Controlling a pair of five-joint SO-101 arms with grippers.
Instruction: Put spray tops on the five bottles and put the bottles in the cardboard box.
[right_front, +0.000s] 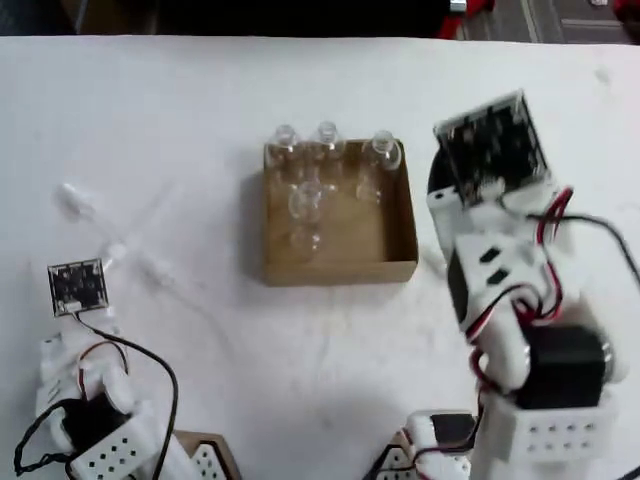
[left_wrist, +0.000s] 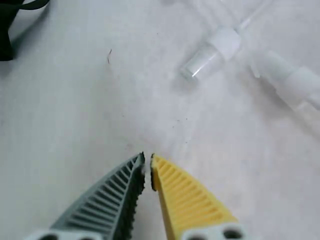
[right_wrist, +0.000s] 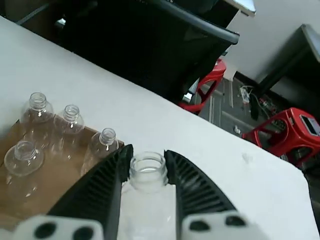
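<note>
Right wrist view: clamped around the neck of an open bottle (right_wrist: 147, 200) with the right gripper (right_wrist: 147, 156), upright, probably to steady it for capping. Beyond the tips, four more uncapped in the cardboard box (right_wrist: 57, 175). Closed tight on nothing at the left gripper (left_wrist: 147, 161); spray tops (left_wrist: 215, 50) lying ahead, handy for pickup.

Right wrist view: the held bottle (right_wrist: 147, 172), pinched in my right pincer (right_wrist: 147, 152), is cut off below the shoulder by the frame edge, and my fingers cover its sides. The cardboard box (right_wrist: 55, 177) sits partly behind one finger, with its near wall out of frame. High view: the boxed bottles (right_front: 305, 205) are blurred and their glass outlines merge. The spray tops (right_front: 110, 245) are faint smears on the white surface (right_front: 200, 90), count unclear. Left wrist view: one top runs off the frame edge, and the base of my left pincer (left_wrist: 147, 160) is cropped.
</note>
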